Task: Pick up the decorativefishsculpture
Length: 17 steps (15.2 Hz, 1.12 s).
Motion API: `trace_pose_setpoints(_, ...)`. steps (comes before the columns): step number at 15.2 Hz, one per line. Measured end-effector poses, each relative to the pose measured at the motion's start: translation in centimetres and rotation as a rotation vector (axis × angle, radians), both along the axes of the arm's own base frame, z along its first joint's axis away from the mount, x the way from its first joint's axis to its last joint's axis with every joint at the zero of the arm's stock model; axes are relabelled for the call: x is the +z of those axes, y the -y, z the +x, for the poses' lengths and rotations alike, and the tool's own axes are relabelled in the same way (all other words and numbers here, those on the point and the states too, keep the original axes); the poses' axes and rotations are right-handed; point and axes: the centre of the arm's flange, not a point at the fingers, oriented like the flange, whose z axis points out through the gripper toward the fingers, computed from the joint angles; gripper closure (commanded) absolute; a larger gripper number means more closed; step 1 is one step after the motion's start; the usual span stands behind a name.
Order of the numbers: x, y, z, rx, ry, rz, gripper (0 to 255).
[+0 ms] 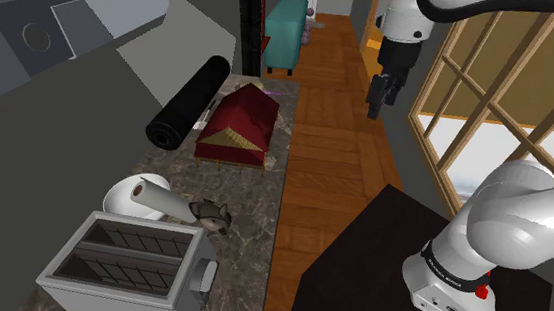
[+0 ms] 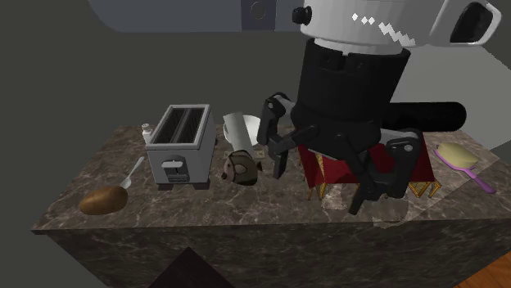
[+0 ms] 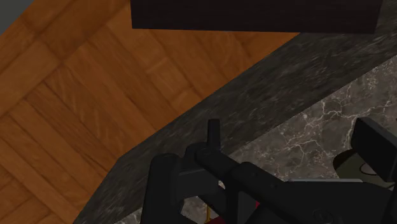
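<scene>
Closest to the shoulder camera, the white arm (image 1: 510, 223) rises from its dark stand (image 1: 373, 263) at that view's lower right and arches over the wooden floor (image 1: 324, 146). On the shoulder view's left runs a long marble counter (image 1: 247, 187).

At the counter's near end sits a grey toaster (image 1: 123, 269). At the far end lies a black roll (image 1: 187, 104), with a red box (image 1: 235, 127) just in front of it. The gripper (image 1: 374, 107) hangs high above the floor, off the counter's edge and well apart from everything on it. In the second exterior view its two black fingers stand apart with nothing between them.

Between the toaster and the red box, a white roll (image 1: 161, 201) rests on a white plate (image 1: 117, 196). The fish sculpture (image 1: 212, 216), a small brown-grey figure, sits just beside that roll, on the side nearer the floor, not far from the counter's edge.

The risks come from crowding and shape. The roll is so close that a finger coming down on that side would likely strike it and shove the fish along. The toaster leaves little room for a wide approach from the near end. The fish looks lumpy and uneven, so an off-centre squeeze could twist it out of the fingers. A sideways nudge could also slide it toward the edge and off onto the floor.
</scene>
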Motion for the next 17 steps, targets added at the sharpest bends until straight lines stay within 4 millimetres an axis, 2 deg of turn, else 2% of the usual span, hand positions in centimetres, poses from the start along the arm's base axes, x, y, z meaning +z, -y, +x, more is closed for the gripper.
trace_pose_setpoints(1,0.0,0.0,0.0,0.0,0.0,0.0,0)
trace_pose_setpoints(3,-0.8,-1.5,0.0,-0.029,0.001,-0.009,0)
trace_pose_setpoints(10,-5.7,-9.5,1.7,-0.203,0.005,-0.06,0)
trace_pose_setpoints(17,-10.5,-17.1,5.3,-0.385,0.012,-0.112,0)
